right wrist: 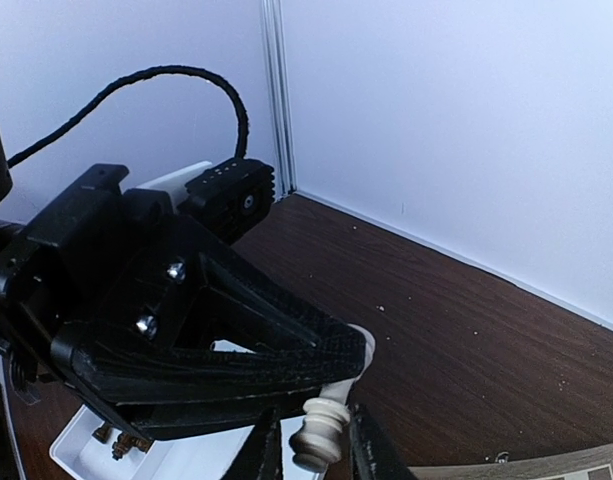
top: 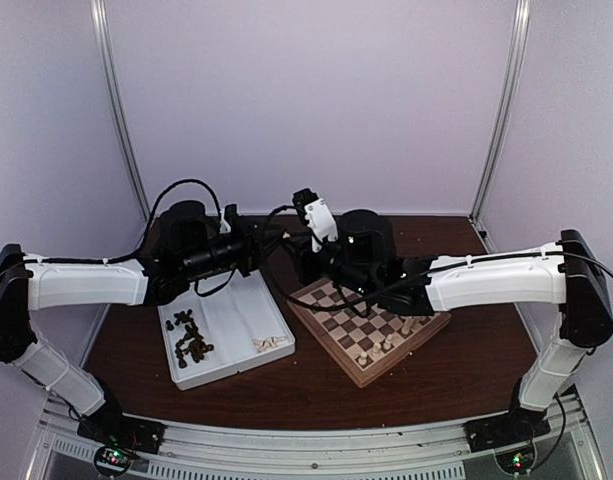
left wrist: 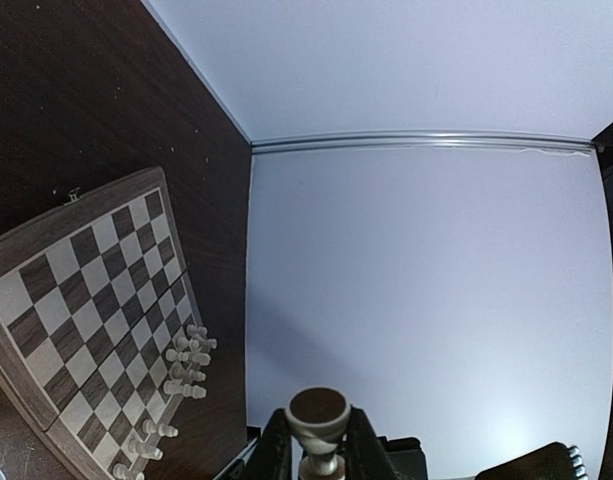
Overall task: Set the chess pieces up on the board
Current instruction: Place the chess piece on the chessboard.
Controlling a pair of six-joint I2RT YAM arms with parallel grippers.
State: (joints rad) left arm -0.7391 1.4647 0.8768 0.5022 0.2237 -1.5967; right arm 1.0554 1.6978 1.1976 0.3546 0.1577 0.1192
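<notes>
My left gripper (left wrist: 318, 432) is shut on a cream-white chess piece (left wrist: 318, 415) and holds it in the air above the table, its brown-felted base facing the left wrist camera. In the right wrist view the piece's (right wrist: 326, 425) other end sits between the fingers of my right gripper (right wrist: 318, 448), which stand open around it with a gap on the left side. The two grippers meet left of the board (top: 366, 378), left one (top: 258, 250) facing right one (top: 304, 262). Several cream pieces (top: 386, 345) stand along the board's near-right edge, also in the left wrist view (left wrist: 181, 365).
A white two-compartment tray (top: 231, 300) lies left of the board, with dark brown pieces (top: 191, 340) in its left part and a few cream ones (top: 269, 343) in its right. Purple walls enclose the brown table.
</notes>
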